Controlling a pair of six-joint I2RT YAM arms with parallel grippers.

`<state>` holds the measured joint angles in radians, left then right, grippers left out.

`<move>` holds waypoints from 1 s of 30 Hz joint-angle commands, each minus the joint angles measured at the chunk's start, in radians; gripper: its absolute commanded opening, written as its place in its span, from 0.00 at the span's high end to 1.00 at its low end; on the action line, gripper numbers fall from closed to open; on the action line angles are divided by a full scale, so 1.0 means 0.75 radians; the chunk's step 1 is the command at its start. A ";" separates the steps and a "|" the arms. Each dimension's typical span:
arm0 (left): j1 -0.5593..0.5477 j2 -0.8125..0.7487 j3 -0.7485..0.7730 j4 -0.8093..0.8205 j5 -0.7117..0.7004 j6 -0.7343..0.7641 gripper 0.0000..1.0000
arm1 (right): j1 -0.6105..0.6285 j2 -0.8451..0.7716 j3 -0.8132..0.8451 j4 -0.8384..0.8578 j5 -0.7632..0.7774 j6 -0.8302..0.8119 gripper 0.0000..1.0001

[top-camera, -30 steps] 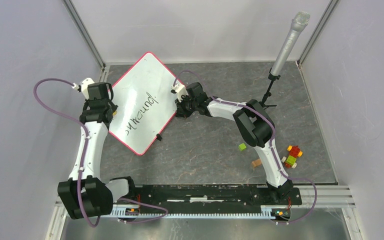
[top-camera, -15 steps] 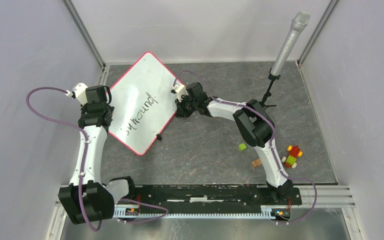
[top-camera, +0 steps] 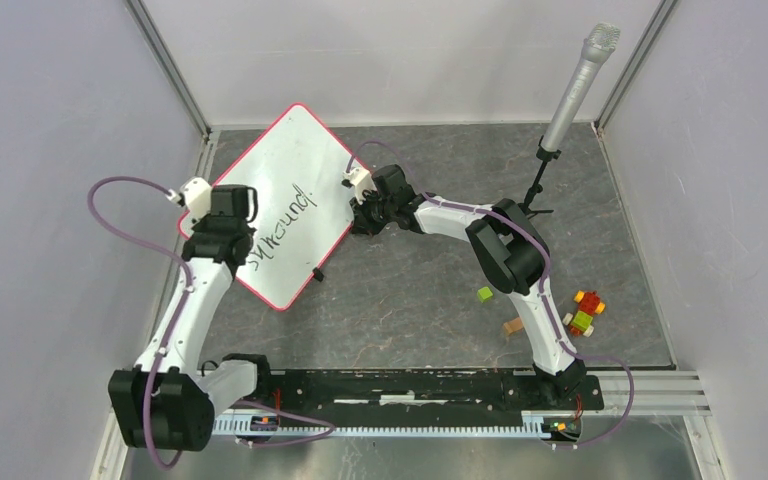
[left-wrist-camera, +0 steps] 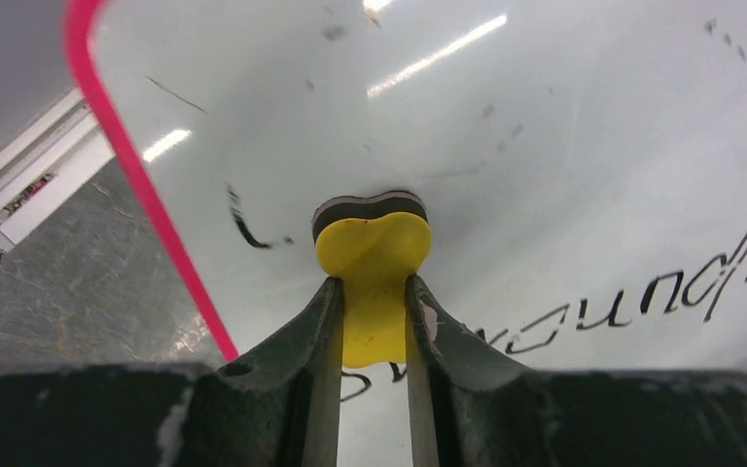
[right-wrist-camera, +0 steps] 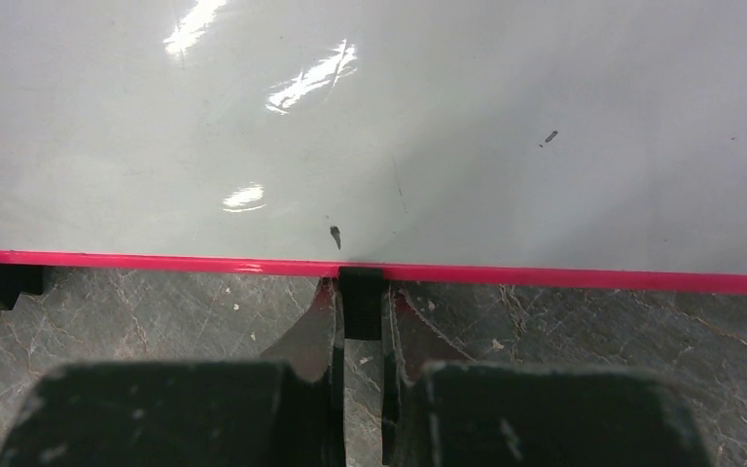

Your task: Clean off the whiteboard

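The whiteboard (top-camera: 295, 165) lies tilted on the grey table, with a pink rim and dark handwriting (top-camera: 288, 222). My left gripper (top-camera: 230, 240) is over the board's left part, shut on a yellow eraser (left-wrist-camera: 372, 255) whose dark felt end presses on the board (left-wrist-camera: 545, 146). The handwriting (left-wrist-camera: 642, 292) runs to the right of the eraser, and a stray stroke (left-wrist-camera: 243, 226) is to its left. My right gripper (top-camera: 362, 214) is at the board's right edge, shut on a black edge clip (right-wrist-camera: 361, 304) under the pink rim (right-wrist-camera: 593, 276).
A microphone on a stand (top-camera: 578, 85) rises at the back right. A green block (top-camera: 484, 294) and a tan block (top-camera: 513, 326) lie left of the right arm, and coloured bricks (top-camera: 585, 310) lie right of it. Another black clip (top-camera: 318, 274) is on the board's near edge. Walls enclose the table.
My left gripper has moved right, from the board's left edge onto the start of the handwriting, with the eraser in it. The right arm and the board have not moved.
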<state>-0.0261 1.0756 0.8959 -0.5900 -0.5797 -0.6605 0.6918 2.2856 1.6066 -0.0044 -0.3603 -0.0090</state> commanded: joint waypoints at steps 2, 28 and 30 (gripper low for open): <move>-0.134 0.116 -0.008 -0.152 -0.134 -0.186 0.79 | -0.044 0.018 -0.001 -0.072 0.071 0.010 1.00; 0.071 -0.005 0.007 -0.140 -0.068 0.045 0.80 | -0.046 0.018 -0.003 -0.068 0.066 0.010 1.00; 0.002 0.019 0.003 -0.148 -0.092 0.025 0.80 | -0.047 0.018 -0.003 -0.070 0.068 0.010 1.00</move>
<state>0.0509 1.0485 0.9279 -0.6796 -0.6308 -0.6373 0.6918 2.2856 1.6066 -0.0048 -0.3622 -0.0090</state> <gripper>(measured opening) 0.323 0.107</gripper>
